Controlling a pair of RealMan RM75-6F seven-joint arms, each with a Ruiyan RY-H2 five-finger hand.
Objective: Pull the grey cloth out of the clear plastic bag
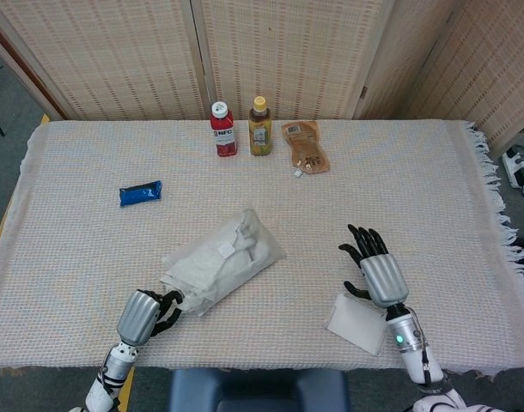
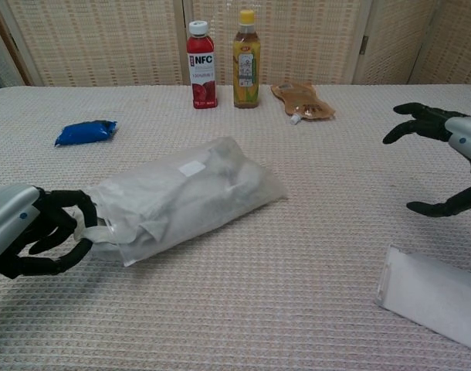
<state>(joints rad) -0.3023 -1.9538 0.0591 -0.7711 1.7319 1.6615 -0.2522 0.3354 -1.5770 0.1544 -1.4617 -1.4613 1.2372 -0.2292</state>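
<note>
Fingers [image 2: 62, 202] of the left hand [image 1: 144, 314] are curled around the near-left end of the clear plastic bag [image 1: 221, 264], gripping it. Right hand [image 1: 375, 270] hovers well right of the bag, fingers spread, holding nothing, just above a white flat packet [image 1: 356, 324]. The grey cloth [image 2: 185, 202] lies wholly inside the bag, on the table [image 1: 399, 189].

Left hand [image 1: 147, 312] gripping clear plastic bag [image 1: 221, 269] (grey cloth [image 1: 236, 249] inside).
</note>
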